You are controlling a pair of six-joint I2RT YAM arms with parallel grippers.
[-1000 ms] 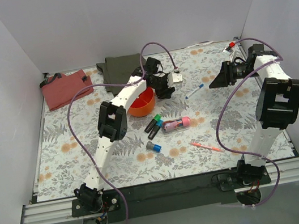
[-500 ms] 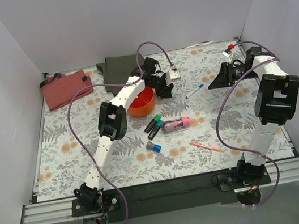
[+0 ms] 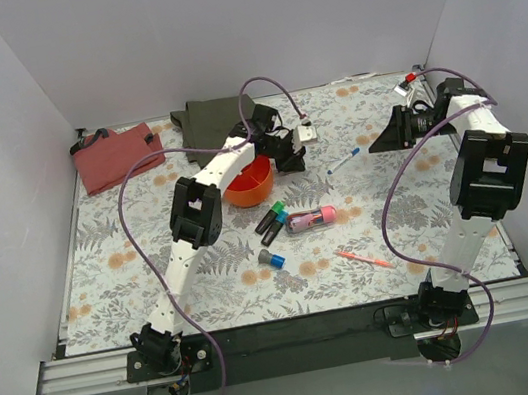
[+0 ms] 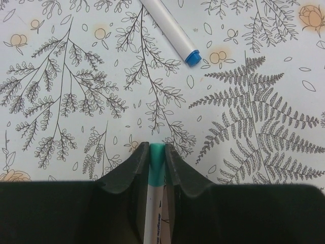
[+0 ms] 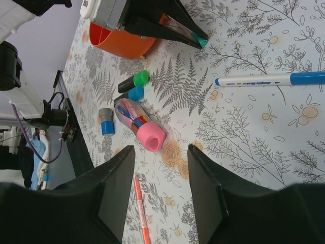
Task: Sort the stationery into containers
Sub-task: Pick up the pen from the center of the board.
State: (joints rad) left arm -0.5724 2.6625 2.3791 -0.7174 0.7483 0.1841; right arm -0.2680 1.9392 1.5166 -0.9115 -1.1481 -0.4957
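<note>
1. The left gripper [image 4: 156, 155] is pinching a teal-tipped pen [image 4: 157, 148], jaws closed on its barrel, just right of the orange bowl [image 3: 258, 193].
2. The right gripper [image 5: 160, 151] is hanging well right of the bowl, jaws wide apart, holding nothing.
3. Judged step: picking up the pen. The next move is calling for a lift over the bowl's rim, then release.
4. Markers [image 3: 270, 222] and a pink tube [image 3: 310, 219] are lying unsorted on the bench [image 3: 156, 276], on the bowl's near side.
</note>
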